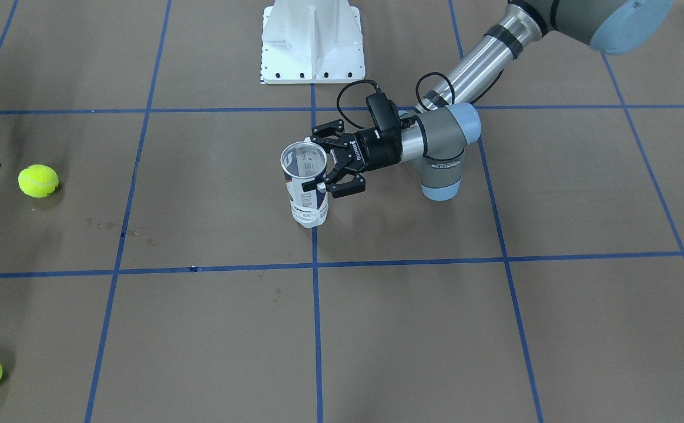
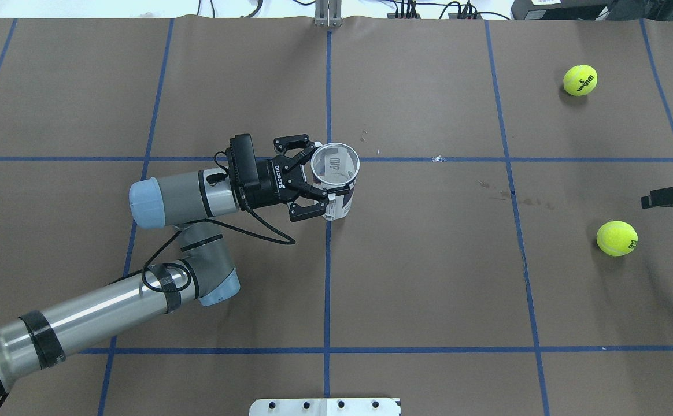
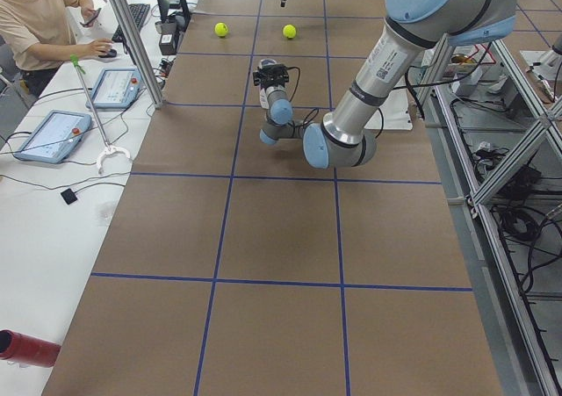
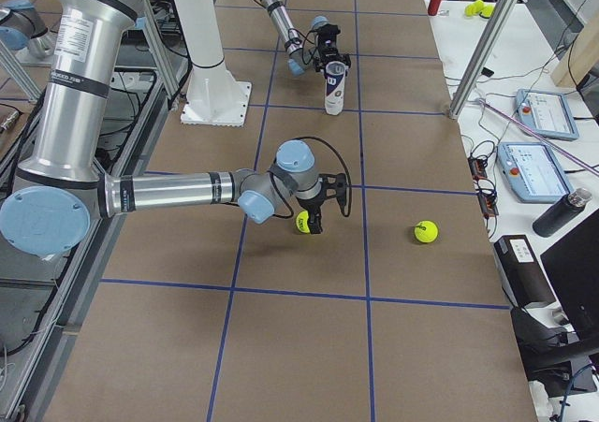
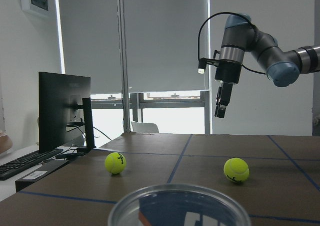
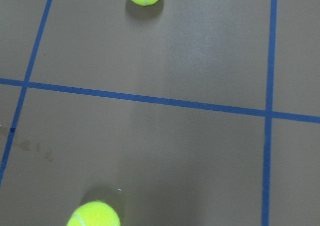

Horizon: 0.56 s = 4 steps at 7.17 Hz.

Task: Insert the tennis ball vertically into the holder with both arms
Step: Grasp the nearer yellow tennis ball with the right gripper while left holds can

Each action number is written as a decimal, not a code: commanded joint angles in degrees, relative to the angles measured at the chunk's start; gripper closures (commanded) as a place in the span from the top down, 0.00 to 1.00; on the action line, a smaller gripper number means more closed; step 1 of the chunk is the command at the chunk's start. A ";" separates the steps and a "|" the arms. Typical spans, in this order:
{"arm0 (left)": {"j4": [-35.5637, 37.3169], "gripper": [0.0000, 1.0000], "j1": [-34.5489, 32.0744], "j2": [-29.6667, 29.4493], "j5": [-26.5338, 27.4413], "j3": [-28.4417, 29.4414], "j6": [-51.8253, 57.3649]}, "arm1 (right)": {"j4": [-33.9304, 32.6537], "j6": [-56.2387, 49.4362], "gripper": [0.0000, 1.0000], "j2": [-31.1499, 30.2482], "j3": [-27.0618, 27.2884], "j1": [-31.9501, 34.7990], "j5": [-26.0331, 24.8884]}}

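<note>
The holder (image 1: 307, 194), a clear can with a white and navy label, stands upright at the table's middle, mouth up; it also shows in the overhead view (image 2: 339, 185). My left gripper (image 1: 319, 164) reaches in sideways and its fingers press on either side of the can below the rim. One tennis ball (image 2: 617, 237) lies at the table's right side, a second ball (image 2: 580, 80) farther back. My right gripper (image 5: 220, 110) points down, empty, above the table beside the nearer ball (image 5: 236, 170). I cannot tell whether it is open.
The white pedestal base (image 1: 312, 41) stands at the robot's edge of the table. Blue tape lines grid the brown tabletop (image 2: 429, 277). A person (image 3: 39, 18) sits at a side desk with tablets beyond the table's edge.
</note>
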 commanded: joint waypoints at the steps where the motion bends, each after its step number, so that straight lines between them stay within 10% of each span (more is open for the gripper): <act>1: 0.00 0.80 0.00 -0.03 0.00 -0.05 0.00 | 1.23 5.21 1.00 -0.23 -0.21 -9.21 -8.92; 4: 0.00 0.81 0.00 0.06 0.00 -0.05 0.00 | 1.23 4.60 1.00 -0.32 -1.01 -11.16 -9.47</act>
